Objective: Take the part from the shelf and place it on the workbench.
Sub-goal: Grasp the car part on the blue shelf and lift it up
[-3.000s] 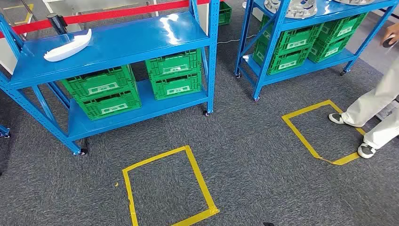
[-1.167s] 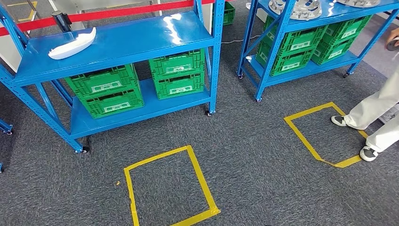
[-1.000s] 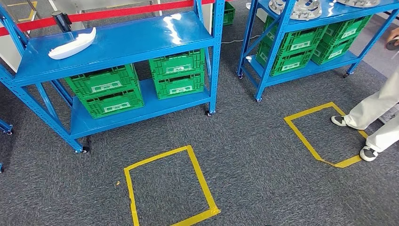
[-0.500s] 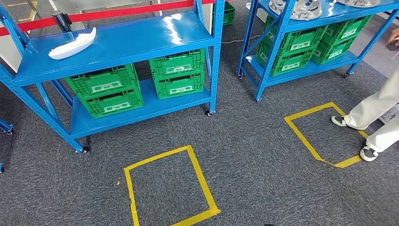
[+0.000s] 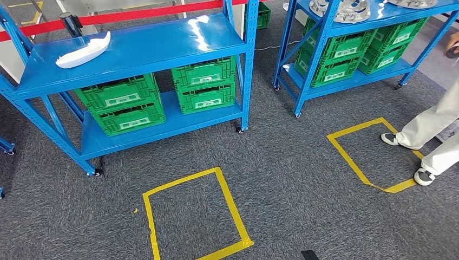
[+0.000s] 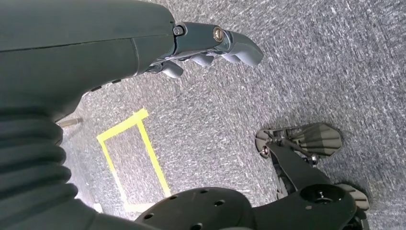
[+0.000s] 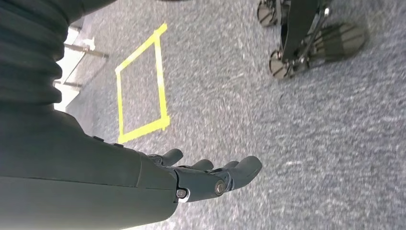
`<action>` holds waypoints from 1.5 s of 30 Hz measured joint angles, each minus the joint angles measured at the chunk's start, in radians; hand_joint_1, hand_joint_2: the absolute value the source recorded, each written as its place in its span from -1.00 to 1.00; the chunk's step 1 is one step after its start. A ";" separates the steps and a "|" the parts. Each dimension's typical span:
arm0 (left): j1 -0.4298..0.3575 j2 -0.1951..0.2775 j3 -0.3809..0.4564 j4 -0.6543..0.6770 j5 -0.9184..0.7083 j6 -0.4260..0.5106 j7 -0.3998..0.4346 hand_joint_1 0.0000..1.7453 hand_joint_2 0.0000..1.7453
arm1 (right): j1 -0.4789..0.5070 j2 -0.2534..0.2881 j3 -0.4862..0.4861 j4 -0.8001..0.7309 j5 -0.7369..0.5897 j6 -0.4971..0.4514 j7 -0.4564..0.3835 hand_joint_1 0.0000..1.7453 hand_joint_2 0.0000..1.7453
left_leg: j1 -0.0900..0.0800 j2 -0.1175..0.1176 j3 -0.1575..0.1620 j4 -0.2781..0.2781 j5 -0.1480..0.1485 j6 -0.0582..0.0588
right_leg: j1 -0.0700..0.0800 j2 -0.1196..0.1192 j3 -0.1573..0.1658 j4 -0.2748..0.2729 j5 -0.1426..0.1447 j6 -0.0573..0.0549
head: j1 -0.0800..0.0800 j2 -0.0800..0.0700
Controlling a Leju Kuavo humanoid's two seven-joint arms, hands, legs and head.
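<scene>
Blue steel made up the shelf [image 5: 135, 49] at the far left of the head view, and the white part [image 5: 82, 51] lay on its top board near the left end. Green crates [image 5: 157, 97] sat stacked on the lower board. A second shelf [image 5: 346, 76] stood to the right, carrying more crates and silvery parts [image 5: 340, 8] on top. On the grey carpet [image 5: 281, 173], one yellow tape square [image 5: 189, 214] lay near the middle and another [image 5: 368, 151] to the right, where a person's legs [image 5: 433, 135] stood at its edge.

In the left wrist view, the left robot hand [image 6: 210, 45] hung over the carpet, holding nothing, fingers loosely extended and apart.

In the right wrist view, the right robot hand [image 7: 210, 175] likewise held nothing, fingers spread over the carpet, with a tape square [image 7: 141, 88] beyond it.
</scene>
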 joint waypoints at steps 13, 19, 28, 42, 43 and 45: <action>-0.079 -0.048 0.190 0.049 -0.275 0.000 0.015 -1.00 -1.00 | -0.100 0.023 -0.134 0.047 0.323 -0.070 0.054 -1.00 1.00 | 0.000 0.000 0.000 0.000 0.001 0.000 | 0.000 0.000 0.000 0.000 0.001 0.000 | 0.000 0.000; -0.112 -0.069 0.261 0.070 -0.385 0.000 0.022 -1.00 -1.00 | -0.216 0.005 -0.164 0.054 0.467 -0.117 0.072 -1.00 1.00 | 0.000 0.000 0.000 0.001 0.002 0.002 | -0.001 0.000 0.000 0.000 0.003 0.003 | 0.000 0.000; -0.147 -0.094 0.329 0.093 -0.512 0.000 0.017 -1.00 -1.00 | -0.457 -0.057 -0.171 0.055 0.666 -0.167 0.091 -1.00 1.00 | -0.002 -0.001 0.000 0.002 0.006 0.003 | -0.002 0.000 0.000 0.000 0.006 0.007 | 0.000 0.000; -0.184 -0.123 0.390 0.117 -0.647 0.000 -0.026 -1.00 -1.00 | -0.868 -0.146 -0.116 0.054 0.955 -0.177 0.135 -1.00 1.00 | -0.003 -0.003 0.001 0.003 0.014 0.005 | -0.003 -0.001 -0.004 0.000 0.014 0.009 | 0.000 0.000; -0.186 -0.124 0.393 0.118 -0.654 0.000 -0.030 -1.00 -1.00 | -0.900 -0.150 -0.106 0.054 0.972 -0.171 0.140 -1.00 1.00 | -0.003 -0.003 0.001 0.003 0.014 0.005 | -0.003 -0.001 -0.005 0.000 0.015 0.010 | 0.000 0.000; -0.189 -0.127 0.398 0.120 -0.665 0.000 -0.040 -1.00 -1.00 | -0.964 -0.154 -0.087 0.054 1.002 -0.158 0.153 -1.00 1.00 | -0.003 -0.003 0.000 0.004 0.016 0.005 | -0.004 -0.001 -0.005 0.000 0.016 0.010 | 0.000 0.000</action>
